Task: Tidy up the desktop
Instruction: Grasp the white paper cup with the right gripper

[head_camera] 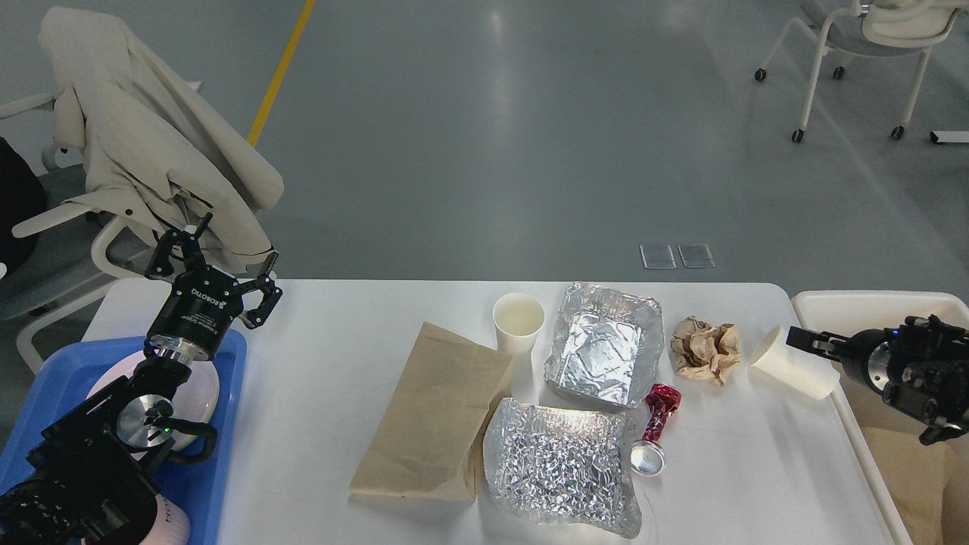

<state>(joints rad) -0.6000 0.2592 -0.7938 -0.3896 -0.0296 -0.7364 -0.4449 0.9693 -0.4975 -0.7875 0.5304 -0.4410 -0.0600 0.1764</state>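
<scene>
The white desktop (325, 363) holds scattered litter. An upright paper cup (518, 322) stands beside an open foil tray (603, 344). In front of them lie a crumpled foil sheet (560, 465) and a flat brown paper bag (439, 412). Further right are a ball of brown paper (704, 348), a crushed red can and a tipped paper cup (791, 363). My left gripper (216, 271) hovers open and empty above the table's back left corner. My right gripper (795, 338) points left, just above the tipped cup; its fingers cannot be told apart.
A blue tray (227, 348) with a white plate (200, 397) sits at the left edge under my left arm. A cream bin (863, 306) stands against the table's right side. A coat-draped chair (151, 151) is behind the left corner.
</scene>
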